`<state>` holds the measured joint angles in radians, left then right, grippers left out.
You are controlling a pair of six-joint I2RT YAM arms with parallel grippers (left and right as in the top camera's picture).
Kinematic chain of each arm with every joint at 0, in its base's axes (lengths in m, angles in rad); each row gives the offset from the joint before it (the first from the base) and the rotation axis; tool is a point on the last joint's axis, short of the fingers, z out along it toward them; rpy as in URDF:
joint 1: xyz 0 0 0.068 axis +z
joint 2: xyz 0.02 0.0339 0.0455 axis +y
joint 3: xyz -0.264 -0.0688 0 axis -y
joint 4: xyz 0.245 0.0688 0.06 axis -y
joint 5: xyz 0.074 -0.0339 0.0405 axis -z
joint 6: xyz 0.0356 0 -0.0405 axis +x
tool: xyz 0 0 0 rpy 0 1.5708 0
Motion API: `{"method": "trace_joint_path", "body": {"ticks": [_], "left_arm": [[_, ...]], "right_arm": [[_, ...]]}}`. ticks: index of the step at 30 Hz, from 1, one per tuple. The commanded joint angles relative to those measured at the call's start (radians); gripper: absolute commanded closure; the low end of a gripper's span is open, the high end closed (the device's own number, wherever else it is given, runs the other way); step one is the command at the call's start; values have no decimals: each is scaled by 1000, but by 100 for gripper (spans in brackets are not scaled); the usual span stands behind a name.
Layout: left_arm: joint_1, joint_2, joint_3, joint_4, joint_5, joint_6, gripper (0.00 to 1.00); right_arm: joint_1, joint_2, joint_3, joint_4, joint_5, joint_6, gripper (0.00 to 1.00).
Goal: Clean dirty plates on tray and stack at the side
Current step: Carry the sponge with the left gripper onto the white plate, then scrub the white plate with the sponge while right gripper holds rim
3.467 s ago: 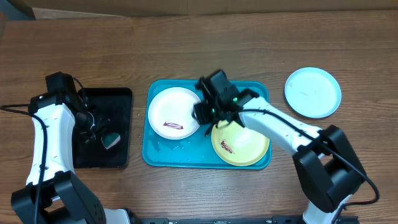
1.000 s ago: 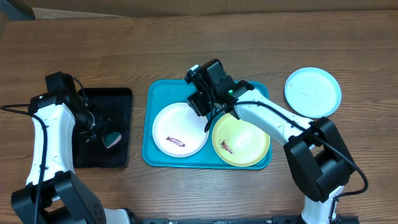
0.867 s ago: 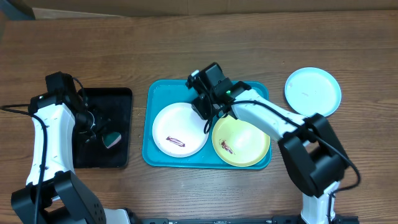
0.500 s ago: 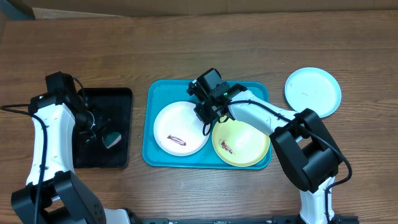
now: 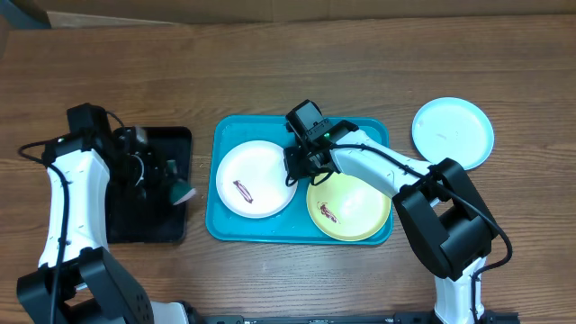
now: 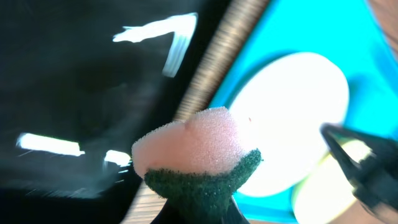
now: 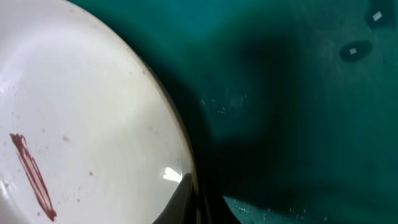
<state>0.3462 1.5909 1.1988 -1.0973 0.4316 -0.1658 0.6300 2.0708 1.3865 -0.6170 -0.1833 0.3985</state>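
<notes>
The worktop (image 5: 270, 72) is brown wood with a streaky grain. The turquoise tray (image 5: 254, 131) carries a white plate (image 5: 265, 160) marked with a red-brown smear, and a pale yellow-green plate (image 5: 360, 205) with a like smear. At the far right, the light blue plate (image 5: 453, 133) is plain. The black tray (image 5: 144, 225) on the left is glossy. The sponge (image 6: 193, 146) is pink foam over dark green.
</notes>
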Motion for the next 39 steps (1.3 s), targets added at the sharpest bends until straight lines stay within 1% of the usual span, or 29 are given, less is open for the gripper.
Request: {"method": "trace_joint_path", "body": {"ticks": [1,4,6,8,10,12,15,17,21,23,26,29,31,35,39], "left_arm": [[-62,-2,-2,3,187,143,96],[-146,-2,-1,16,186,144,96],[-204,-2,-2,41,180,143,96],[-266,-2,-1,79,136,126,96],[-321,-2,-2,121,55,43,96],[-370,0,-2,164,-10,-36,95],[-427,7,-2,224,-24,-74,96],[-460,22,-1,265,-48,-113,96],[-506,80,-2,306,-183,-257,96],[-516,119,-2,327,-174,-286,96],[-528,183,-2,373,-115,-314,96],[-544,245,-1,438,-10,-313,96],[-560,278,-1,474,25,-313,96],[-585,330,-1,496,-50,-314,96],[-592,378,-1,469,-149,-314,96]], "right_arm": [[-1,11,-21,-17,71,202,96],[-1,11,-35,-16,138,333,96],[-1,11,-37,-14,134,373,96],[-1,11,-37,-22,122,366,96],[-1,11,-37,-41,122,333,96],[-1,11,-37,-55,122,245,96],[-2,11,-37,-79,124,167,96],[-2,11,-37,-90,130,171,96],[-2,11,-37,-91,130,181,96],[-2,11,-37,-84,130,181,96],[-2,11,-37,-69,130,180,96],[-2,11,-37,-53,131,180,96],[-2,11,-37,-47,131,180,96],[-2,11,-38,-47,132,180,96],[-2,11,-38,-48,142,180,96]]}}
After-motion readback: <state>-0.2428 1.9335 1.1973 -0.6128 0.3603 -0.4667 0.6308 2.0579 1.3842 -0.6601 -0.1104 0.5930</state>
